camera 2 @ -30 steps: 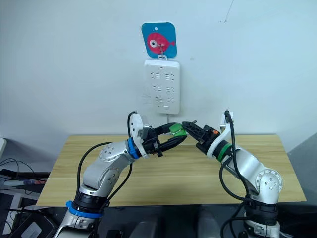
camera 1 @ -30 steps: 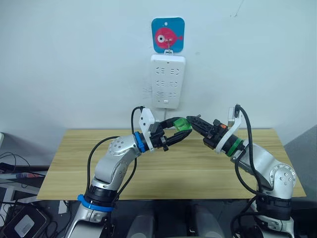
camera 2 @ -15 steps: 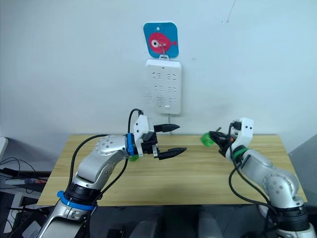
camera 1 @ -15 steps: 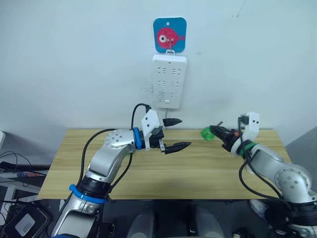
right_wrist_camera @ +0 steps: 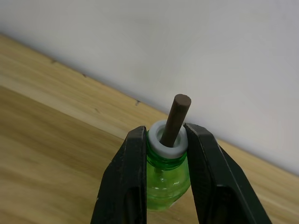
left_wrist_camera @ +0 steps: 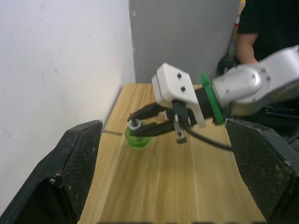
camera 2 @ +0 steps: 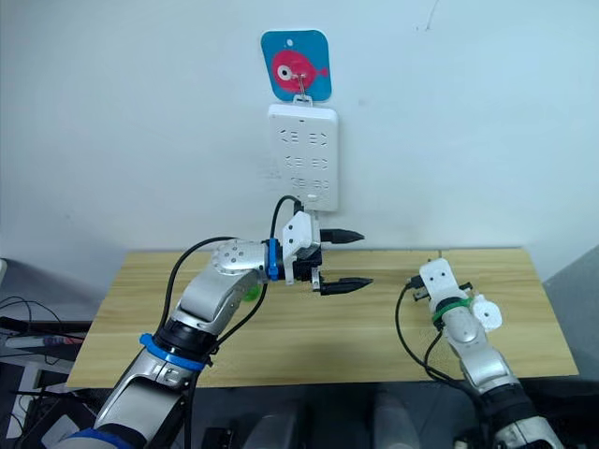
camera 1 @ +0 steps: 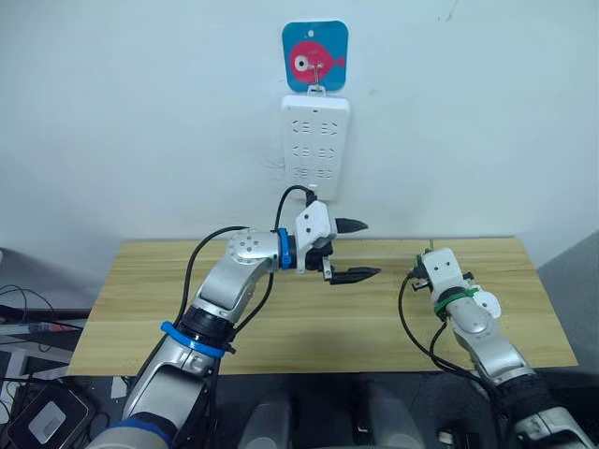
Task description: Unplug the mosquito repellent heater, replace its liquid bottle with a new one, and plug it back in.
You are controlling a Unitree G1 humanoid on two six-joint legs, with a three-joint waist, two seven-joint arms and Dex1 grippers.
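Small translucent green plastic bottle [right_wrist_camera: 167,175] with brown wick stem, pinched at its white neck collar by right gripper [right_wrist_camera: 163,154] low over far right of wooden table [camera 1: 281,318], left gripper [camera 1: 360,251] spread empty; judged light, slippery, wick fragile.

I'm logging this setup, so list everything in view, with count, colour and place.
green bottles: two, one on the table's left half, partly behind the left arm; the other translucent green with a white collar and brown wick, gripped at the neck, low over the table's far right.
power strip: one, white, hanging on the wall above the table.
fish hook plate: one, blue with a pink fish, on the wall above the strip.
table: one, light wood, against the wall.
person: one, black top, beyond the table's right end.
left gripper: black fingers open, above table centre.
right gripper: black fingers shut on the bottle.
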